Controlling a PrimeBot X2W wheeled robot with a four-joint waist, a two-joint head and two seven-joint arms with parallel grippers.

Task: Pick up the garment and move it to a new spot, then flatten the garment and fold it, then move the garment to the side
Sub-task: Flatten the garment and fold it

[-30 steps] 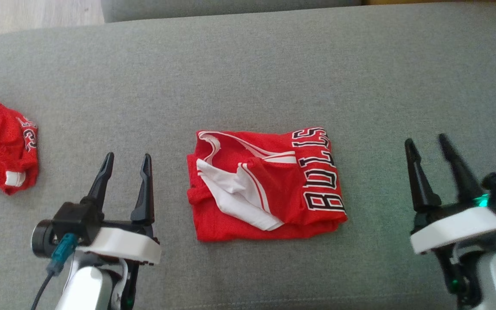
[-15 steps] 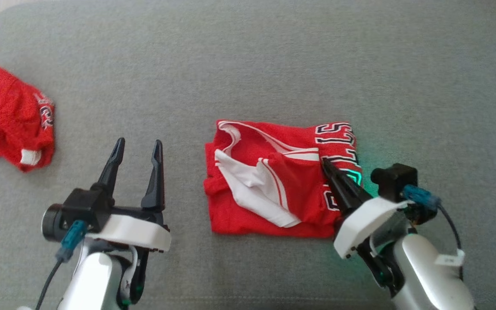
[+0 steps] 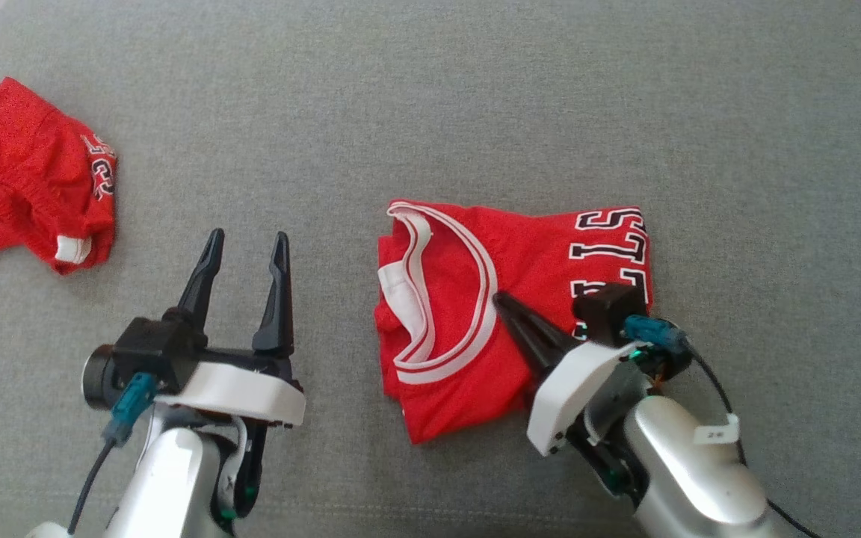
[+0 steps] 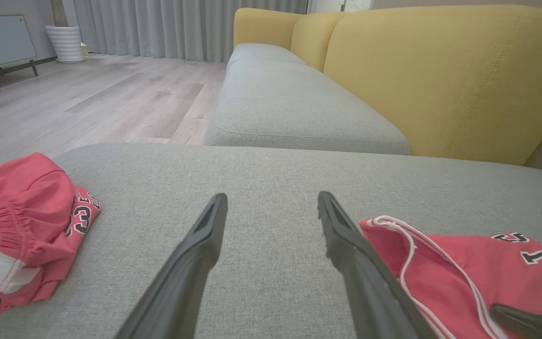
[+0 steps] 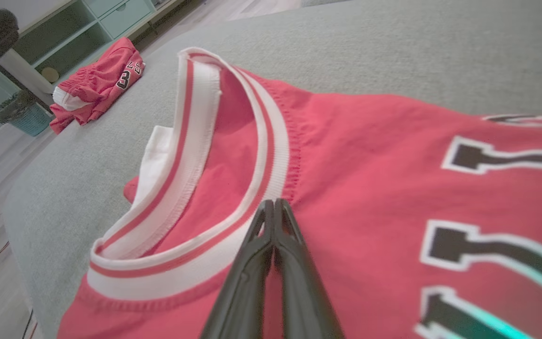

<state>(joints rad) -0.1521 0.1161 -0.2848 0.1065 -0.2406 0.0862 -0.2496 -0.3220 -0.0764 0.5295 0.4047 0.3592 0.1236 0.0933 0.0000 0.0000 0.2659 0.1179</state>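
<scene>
The right pincer (image 3: pixel 501 300) (image 5: pixel 273 203) is lying low on the jersey (image 3: pixel 528 254) (image 5: pixel 370 155) with its two fingers pressed together. The tips are touching red cloth right at the outer edge of the white collar (image 3: pixel 484 284) (image 5: pixel 271 155). Whether any cloth is caught between them I cannot tell. The jersey is sitting folded on the grey cushion (image 3: pixel 475 112), spreading under and ahead of this pincer. Its black-and-white lettering is running off to the pincer's right, and its near edge is ending just beside the wrist. Ahead of this pincer and to its right, bare cushion is stretching wide. To its left, the left pincer (image 3: pixel 248 236) (image 4: pixel 272 197) is hovering with fingers spread around nothing, a strip of bare cushion lying between it and the jersey's left edge. Well left of that pincer, red shorts (image 3: pixel 27 187) (image 4: pixel 21 212) are lying bunched near the cushion's rounded edge. Ahead of the left pincer the cushion is ending, with another seat and a yellow backrest (image 4: pixel 440 80) standing beyond.
</scene>
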